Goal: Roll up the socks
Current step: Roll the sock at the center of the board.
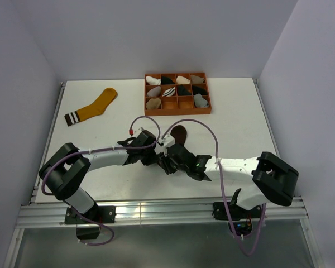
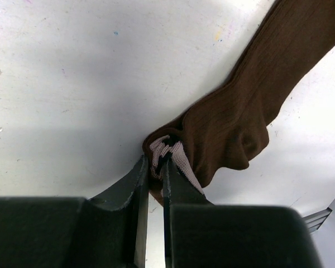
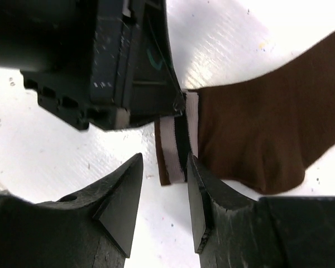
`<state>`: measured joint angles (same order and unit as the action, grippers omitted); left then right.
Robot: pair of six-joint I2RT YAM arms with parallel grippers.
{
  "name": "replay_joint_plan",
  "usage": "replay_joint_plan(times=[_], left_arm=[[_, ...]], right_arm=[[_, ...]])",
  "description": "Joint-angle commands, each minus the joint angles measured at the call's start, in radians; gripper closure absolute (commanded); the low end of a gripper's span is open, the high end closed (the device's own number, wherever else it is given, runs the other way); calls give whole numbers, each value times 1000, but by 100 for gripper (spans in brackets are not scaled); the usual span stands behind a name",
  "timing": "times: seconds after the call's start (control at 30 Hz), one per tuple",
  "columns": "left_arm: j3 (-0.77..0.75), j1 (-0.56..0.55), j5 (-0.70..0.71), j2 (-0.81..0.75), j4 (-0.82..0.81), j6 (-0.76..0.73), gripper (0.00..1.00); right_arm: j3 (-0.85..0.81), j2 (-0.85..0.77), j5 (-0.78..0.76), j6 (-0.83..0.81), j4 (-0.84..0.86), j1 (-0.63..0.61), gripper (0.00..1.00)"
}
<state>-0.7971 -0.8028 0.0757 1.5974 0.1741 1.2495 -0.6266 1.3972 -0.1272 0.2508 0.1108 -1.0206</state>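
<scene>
The dark brown sock (image 1: 179, 134) lies mid-table, mostly hidden under both arms. In the left wrist view the sock (image 2: 257, 106) runs up to the right, and my left gripper (image 2: 158, 162) is shut on its bunched pink-and-black striped cuff (image 2: 176, 159). In the right wrist view my right gripper (image 3: 164, 159) is open, its jaws either side of the near corner of the cuff (image 3: 173, 151), with the left gripper (image 3: 117, 67) just above. The mustard-yellow sock (image 1: 95, 107) lies flat at the far left. The grey sock is in the orange tray.
An orange compartment tray (image 1: 177, 113) with several small white, black, grey and beige sock bundles stands at the back centre. White walls close in the table (image 1: 257, 123) on the left, back and right. A metal rail (image 1: 156, 211) runs along the near edge.
</scene>
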Motion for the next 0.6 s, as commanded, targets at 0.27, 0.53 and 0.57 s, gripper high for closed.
replay_joint_plan(times=[0.27, 0.53, 0.57], left_arm=[[-39, -4, -1, 10, 57, -30, 100], [-33, -3, -11, 29, 47, -21, 100], [-31, -3, -14, 30, 39, -18, 100]], right_arm=[[-81, 152, -98, -24, -23, -59, 55], [-39, 132, -80, 10, -16, -73, 56], [-35, 122, -83, 18, -8, -73, 56]])
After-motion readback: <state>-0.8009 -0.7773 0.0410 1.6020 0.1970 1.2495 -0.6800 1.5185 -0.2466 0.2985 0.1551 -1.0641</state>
